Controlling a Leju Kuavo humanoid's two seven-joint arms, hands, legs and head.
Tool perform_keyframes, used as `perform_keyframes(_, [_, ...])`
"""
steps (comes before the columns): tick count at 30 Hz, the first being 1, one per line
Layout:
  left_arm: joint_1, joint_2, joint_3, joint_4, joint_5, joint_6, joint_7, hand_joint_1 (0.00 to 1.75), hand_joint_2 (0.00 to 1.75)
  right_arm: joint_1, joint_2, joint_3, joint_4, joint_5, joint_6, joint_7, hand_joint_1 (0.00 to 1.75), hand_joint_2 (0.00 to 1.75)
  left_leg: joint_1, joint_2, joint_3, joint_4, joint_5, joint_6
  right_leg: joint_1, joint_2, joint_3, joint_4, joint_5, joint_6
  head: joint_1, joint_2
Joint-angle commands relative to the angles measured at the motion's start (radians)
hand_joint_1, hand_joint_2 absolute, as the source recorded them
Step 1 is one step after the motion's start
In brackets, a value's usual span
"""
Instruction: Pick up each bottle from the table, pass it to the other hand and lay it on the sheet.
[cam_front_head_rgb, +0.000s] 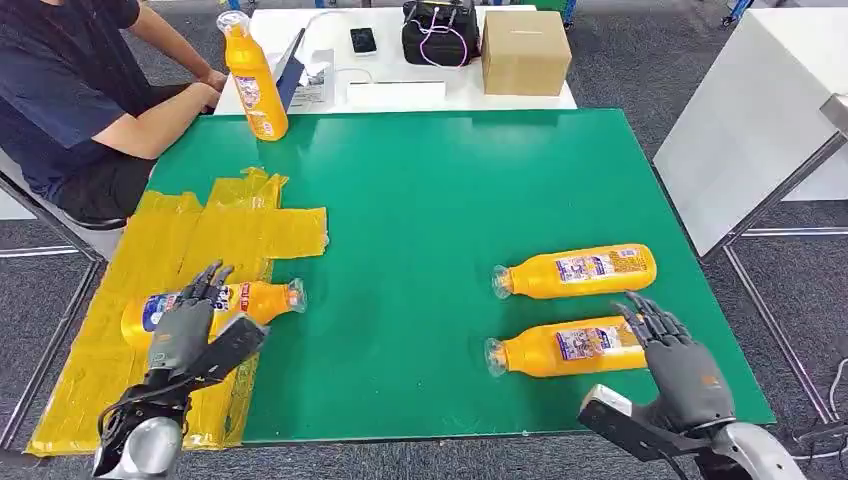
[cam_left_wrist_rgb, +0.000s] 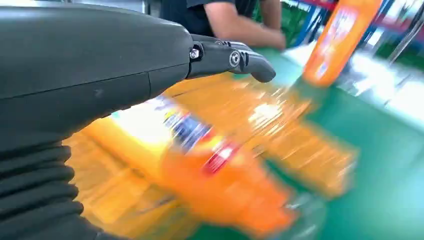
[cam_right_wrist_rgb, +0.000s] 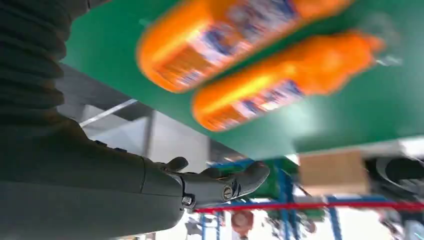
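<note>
So we've got the green table (cam_front_head_rgb: 420, 210) as our anchor here. On its left edge lies the crinkly yellow sheet (cam_front_head_rgb: 180, 240), hanging a bit off the table's side. One orange bottle (cam_front_head_rgb: 255, 298) is lying flat on that sheet, cap pointing toward the middle of the table. Our left hand (cam_front_head_rgb: 185, 325) sits right over that bottle's label end, fingers spread loose and stretched forward. From the head view we honestly can't tell if the fingers are touching the bottle or just hovering above it; in the left wrist view the fingers (cam_left_wrist_rgb: 235, 57) are extended above the blurry bottle, not wrapped around it, so we'd say the hand is open with nothing in it.

Over on the table's right side, two more bottles lie side by side, caps pointing toward the middle. The far bottle (cam_front_head_rgb: 580, 270) sits further in from the front edge, and the near bottle (cam_front_head_rgb: 570, 348) is closer to that edge. Our right hand (cam_front_head_rgb: 680, 355) is at the base end of the near bottle, fingers open and apart, holding nothing; whether it touches the bottle we can't make out.

A fourth bottle (cam_front_head_rgb: 255, 75) stands upright at the table's back left corner. Just behind the table is a white desk (cam_front_head_rgb: 400, 95) with a cardboard box (cam_front_head_rgb: 525, 50), a black bag (cam_front_head_rgb: 440, 32) and a phone (cam_front_head_rgb: 363, 40). A person (cam_front_head_rgb: 70, 90) sits at the back left corner, arms reaching to the desk.
</note>
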Motion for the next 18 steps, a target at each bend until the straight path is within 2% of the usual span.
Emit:
perform_keyframes(1, [0.043,-0.106,0.111,-0.135,0.207,-0.019,-0.076,0.00,0.00,0.110,-0.044,-0.079,0.067,-0.026,0.016,0.013,0.00,1.75,0.001,0.001,0.005,0.000,-0.003,0.000,0.001,0.000,0.006,-0.001,-0.002,0.000,0.000,0.000])
perform_keyframes(6, [0.051,-0.103,0.099,-0.134,0.230,-0.020,-0.083,0.00,0.00,0.110,-0.066,-0.078,0.106,-0.025,0.011,0.000,0.00,1.75,0.000,0.001,0.005,0.000,-0.002,0.000,0.001,0.000,0.006,-0.002,-0.001,0.000,0.000,0.000])
perform_keyframes(14, [0.051,-0.093,0.084,-0.119,0.282,-0.026,-0.087,0.00,0.00,-0.043,-0.031,-0.038,0.225,-0.007,0.034,0.009,0.00,1.75,0.001,0.004,0.006,-0.001,-0.001,0.000,0.001,0.003,0.005,-0.003,0.000,0.000,0.000,0.000])
perform_keyframes(18, [0.048,-0.096,0.083,-0.116,0.295,-0.025,-0.087,0.00,0.00,-0.085,-0.021,-0.013,0.251,0.005,0.048,0.012,0.00,1.75,0.001,0.004,0.007,-0.001,-0.002,0.000,0.001,0.003,0.007,-0.003,0.000,0.000,0.000,0.000])
